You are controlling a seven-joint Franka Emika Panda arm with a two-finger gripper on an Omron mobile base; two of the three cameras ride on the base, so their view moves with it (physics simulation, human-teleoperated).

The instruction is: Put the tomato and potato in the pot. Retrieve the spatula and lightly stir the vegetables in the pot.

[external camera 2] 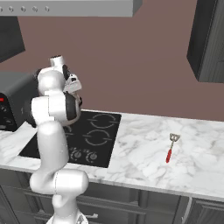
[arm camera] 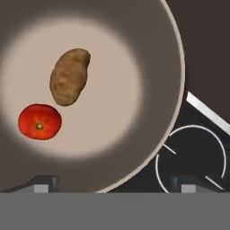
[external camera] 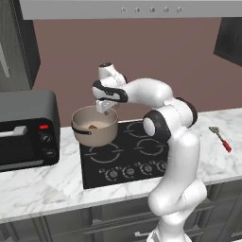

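The beige pot (external camera: 98,135) stands on the back left burner of the cooktop. Inside it, in the hand view, the brown potato (arm camera: 68,77) lies on the pot (arm camera: 157,54) floor with the red tomato (arm camera: 39,121) just beside it, a small gap between them. My gripper (external camera: 107,108) hangs straight above the pot's right side, a little over the rim. The gripper (arm camera: 113,183) is open, its tips wide apart with nothing between them. The spatula (external camera: 220,138) lies flat on the marble counter far to the right of the stove, spatula (external camera 2: 171,147) head pointing toward the wall, red handle toward the front.
A black cooktop (external camera: 132,158) with front knobs is set into the marble counter (external camera 2: 140,157). A dark toaster oven (external camera: 26,130) stands at the left, close to the pot. A range hood (external camera: 132,8) hangs overhead and dark cabinets (external camera 2: 210,39) at the upper right.
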